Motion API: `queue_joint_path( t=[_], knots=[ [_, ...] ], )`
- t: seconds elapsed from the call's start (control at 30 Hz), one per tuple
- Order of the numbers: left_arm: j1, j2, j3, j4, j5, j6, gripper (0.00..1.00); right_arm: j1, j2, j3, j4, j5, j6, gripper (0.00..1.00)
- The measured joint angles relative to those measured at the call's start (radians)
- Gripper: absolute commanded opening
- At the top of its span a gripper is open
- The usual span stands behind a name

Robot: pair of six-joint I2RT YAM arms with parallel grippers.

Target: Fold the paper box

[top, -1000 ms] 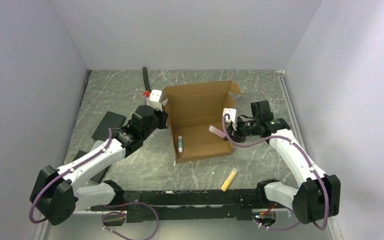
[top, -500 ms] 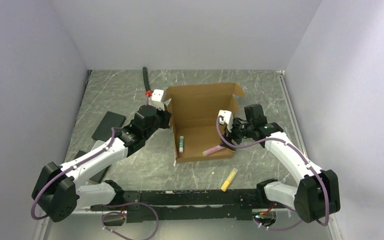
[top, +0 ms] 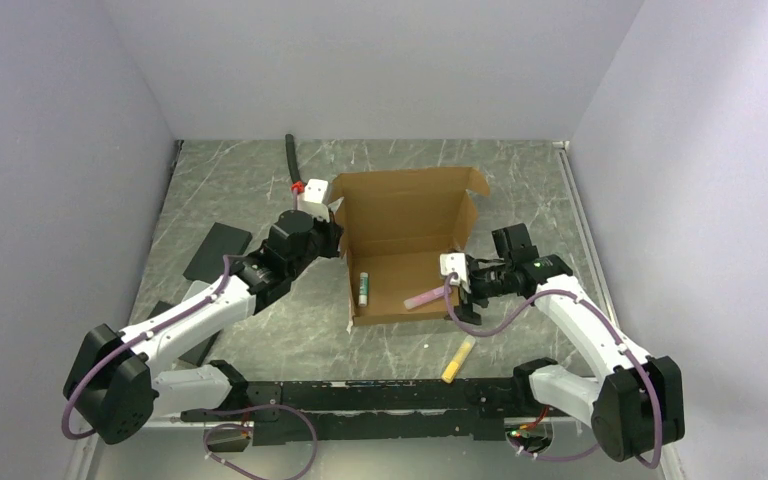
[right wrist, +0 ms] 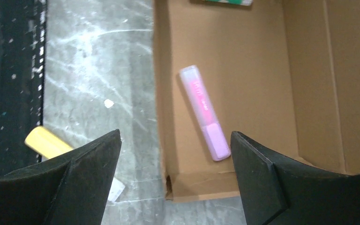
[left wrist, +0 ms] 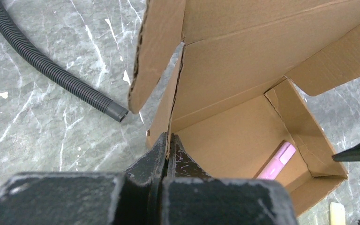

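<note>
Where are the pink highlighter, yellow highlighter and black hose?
pink highlighter (right wrist: pixel 204 112), right wrist view, mid-body.
yellow highlighter (top: pixel 459 358), top view, mid-body.
black hose (left wrist: pixel 56 74), left wrist view, ribbed middle.

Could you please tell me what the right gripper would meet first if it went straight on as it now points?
Most likely the pink translucent highlighter pen lying on the floor of the brown corrugated cardboard box; it shows between the fingers of the open right gripper, though depth is unclear.

Print on pink marker (right wrist: pixel 204 112) illegible
</note>
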State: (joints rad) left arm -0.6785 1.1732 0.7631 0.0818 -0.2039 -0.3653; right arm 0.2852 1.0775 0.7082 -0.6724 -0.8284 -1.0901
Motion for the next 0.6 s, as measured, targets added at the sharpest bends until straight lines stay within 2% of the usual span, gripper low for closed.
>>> queue_joint_path(
  t=[0.3, 0.6],
  knots=[
    [-0.004, -0.027, -0.006, -0.027, 0.0, -0.016, 0.0, -0.039, -0.036, -0.042, -0.182, -0.094, -0.295, 0.98],
    [-0.005, -0.039, -0.008, -0.044, 0.0, -0.023, 0.0, -0.084, -0.051, -0.047, -0.264, -0.127, -0.39, 1.0]
  ],
)
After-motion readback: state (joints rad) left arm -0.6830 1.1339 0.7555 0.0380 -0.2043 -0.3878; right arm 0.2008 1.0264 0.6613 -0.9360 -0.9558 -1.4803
